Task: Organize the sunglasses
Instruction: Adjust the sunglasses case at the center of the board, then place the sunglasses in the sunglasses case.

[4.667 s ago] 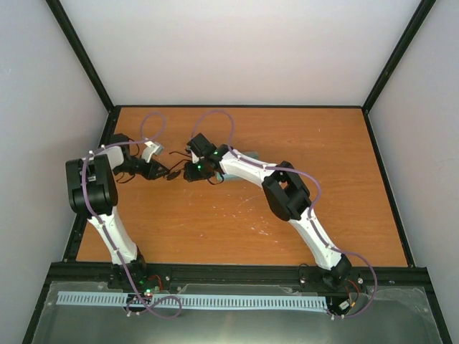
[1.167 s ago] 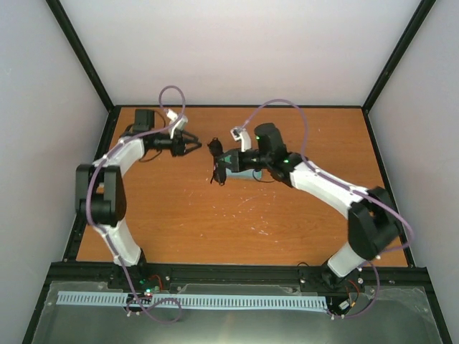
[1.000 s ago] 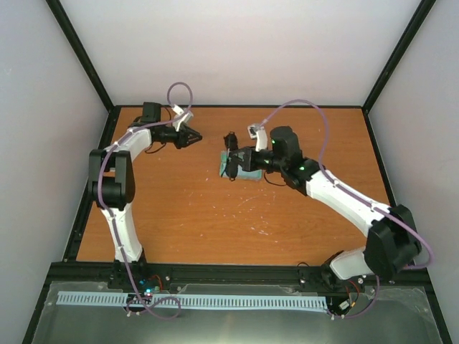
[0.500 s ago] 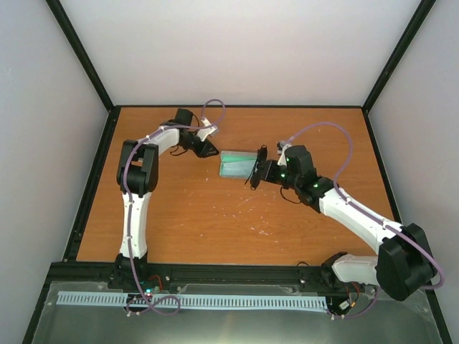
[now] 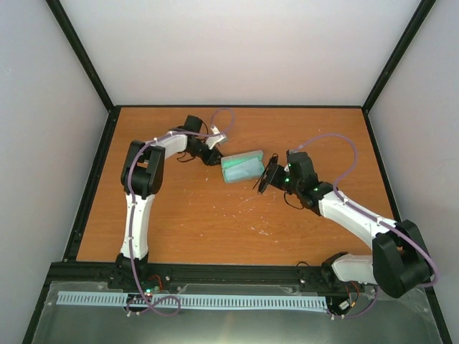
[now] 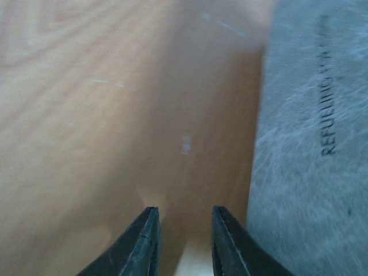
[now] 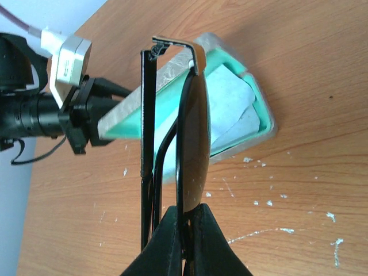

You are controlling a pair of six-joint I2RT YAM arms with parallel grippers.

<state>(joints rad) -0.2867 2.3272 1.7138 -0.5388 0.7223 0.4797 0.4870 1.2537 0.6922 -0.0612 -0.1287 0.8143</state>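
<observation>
Scratched orange tabletop (image 5: 215,222), pale walls (image 5: 237,50), sunglasses (image 7: 192,144) pinched

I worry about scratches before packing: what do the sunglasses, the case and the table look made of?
Sunglasses: thick black and brown frame, likely plastic; dark glossy lens, glass or plastic, unclear.
Case: grey outside looks like felt, fuzzy fibres show; teal inside seems soft foam or fabric.
Table: wood-grain top, probably laminate, smooth with pale scuffs.
</observation>
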